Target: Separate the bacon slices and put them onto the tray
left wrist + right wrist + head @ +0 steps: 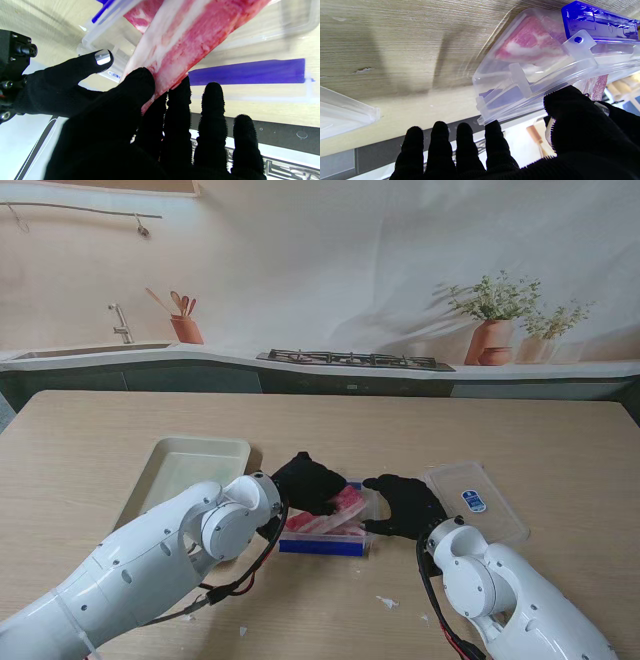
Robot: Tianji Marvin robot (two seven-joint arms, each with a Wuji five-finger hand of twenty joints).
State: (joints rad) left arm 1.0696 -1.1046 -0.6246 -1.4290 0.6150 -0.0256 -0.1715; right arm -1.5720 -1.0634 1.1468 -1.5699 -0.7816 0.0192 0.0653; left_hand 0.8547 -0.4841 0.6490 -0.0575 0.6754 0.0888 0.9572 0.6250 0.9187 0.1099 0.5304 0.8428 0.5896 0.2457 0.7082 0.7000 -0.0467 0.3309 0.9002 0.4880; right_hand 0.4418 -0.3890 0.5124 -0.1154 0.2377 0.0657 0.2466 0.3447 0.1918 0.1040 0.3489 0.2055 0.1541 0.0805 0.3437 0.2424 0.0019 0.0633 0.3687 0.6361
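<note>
So the left hand (140, 120) has a bacon slice (185, 42) pinched between thumb and fingers, lifting one end while the rest trails back into the clear container (330, 525) sitting mid-table. The right hand (405, 505) is at the container's 3 o'clock end, thumb over the rim and fingers against the outside, looks like it's bracing the box rather than grabbing meat. The tray (185, 465) sits empty around 10 o'clock from the container, and the lid (478, 502) is off at 3 o'clock. What worries me: the pinch is right on the slice's very end, and that stuff is greasy, so it could slip out or tear if pulled fast. Also a second slice stuck underneath might ride along, and if the right hand's hold is loose the whole box probably gets dragged toward the tray.
</note>
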